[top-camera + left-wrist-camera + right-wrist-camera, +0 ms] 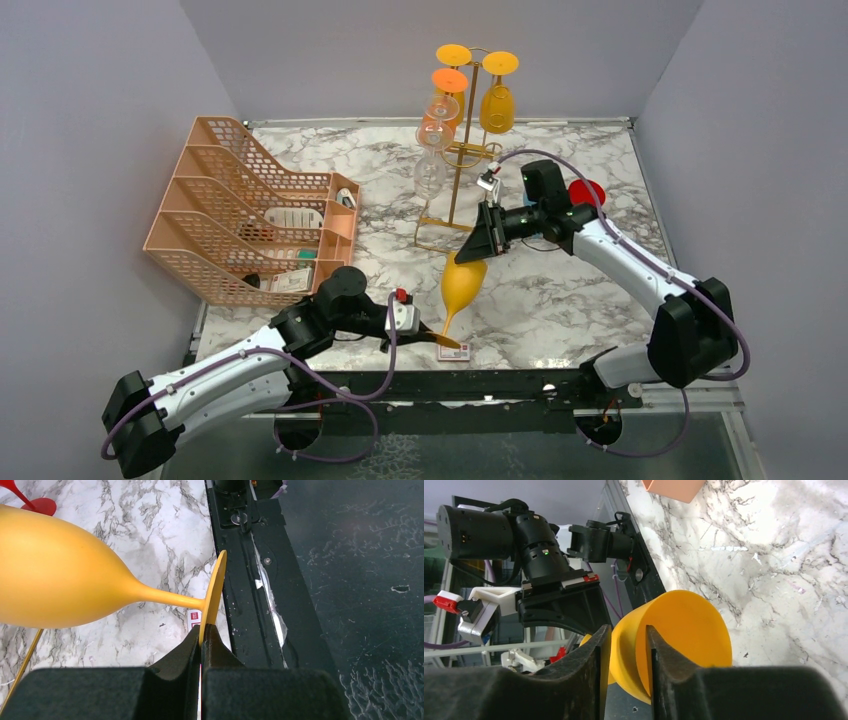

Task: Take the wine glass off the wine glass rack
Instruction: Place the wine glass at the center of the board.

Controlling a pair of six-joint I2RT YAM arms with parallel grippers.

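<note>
The yellow wine glass (462, 283) is off the gold wire rack (457, 190) and hangs tilted above the table between my two grippers. My left gripper (440, 338) is shut on the edge of the glass's foot (214, 590), with stem and bowl (50, 575) pointing away. My right gripper (468, 255) is closing across the bowl's rim (689, 630), one finger inside and one outside. In the wrist views the left gripper (201, 630) and right gripper (626, 630) both show yellow between the fingers. The rack still holds an amber glass (497, 105) and clear glasses (438, 112).
A peach mesh organiser (250, 210) stands at the left. A red glass (585, 190) lies behind the right arm and shows in the left wrist view (42, 505). A small red-and-white card (455, 351) lies near the table's front edge (520, 368). Grey walls close three sides.
</note>
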